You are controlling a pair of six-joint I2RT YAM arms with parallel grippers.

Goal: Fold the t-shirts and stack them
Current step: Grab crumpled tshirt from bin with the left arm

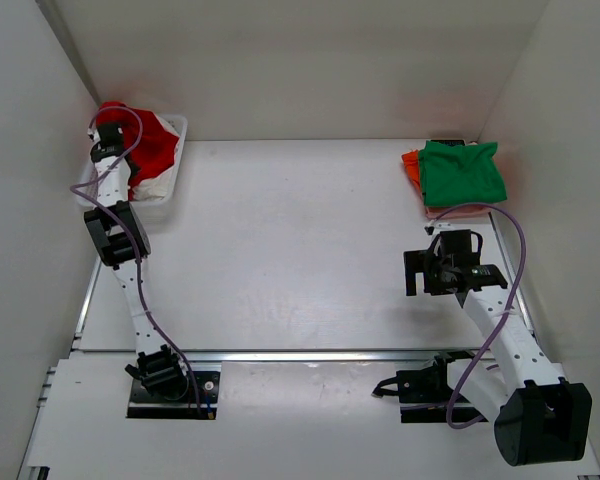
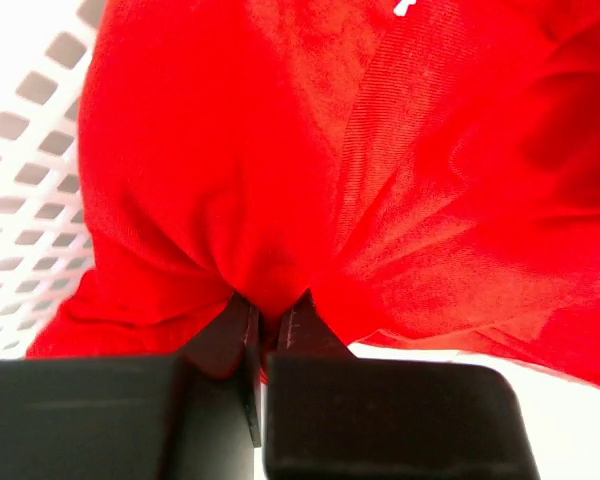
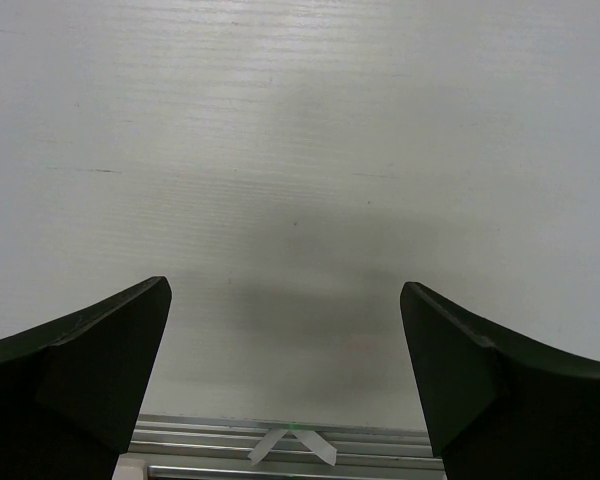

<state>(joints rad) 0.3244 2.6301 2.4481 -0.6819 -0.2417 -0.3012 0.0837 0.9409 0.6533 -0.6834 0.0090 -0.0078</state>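
Observation:
A bright red t-shirt (image 1: 152,143) lies bunched in the white basket (image 1: 176,129) at the back left. My left gripper (image 1: 107,133) reaches into that basket. In the left wrist view the gripper (image 2: 271,305) is shut on a fold of the red t-shirt (image 2: 310,170), and the cloth fills most of the view. At the back right a folded green t-shirt (image 1: 462,172) rests on a folded orange one (image 1: 411,165). My right gripper (image 1: 442,272) hovers in front of that stack. Its jaws stand wide open over bare table, as the right wrist view (image 3: 285,300) shows.
White walls close in the table on the left, back and right. The basket's perforated wall (image 2: 25,170) stands left of the red cloth. A metal rail (image 1: 310,353) runs along the table's near edge, with a bit of white tape (image 3: 292,447) on it.

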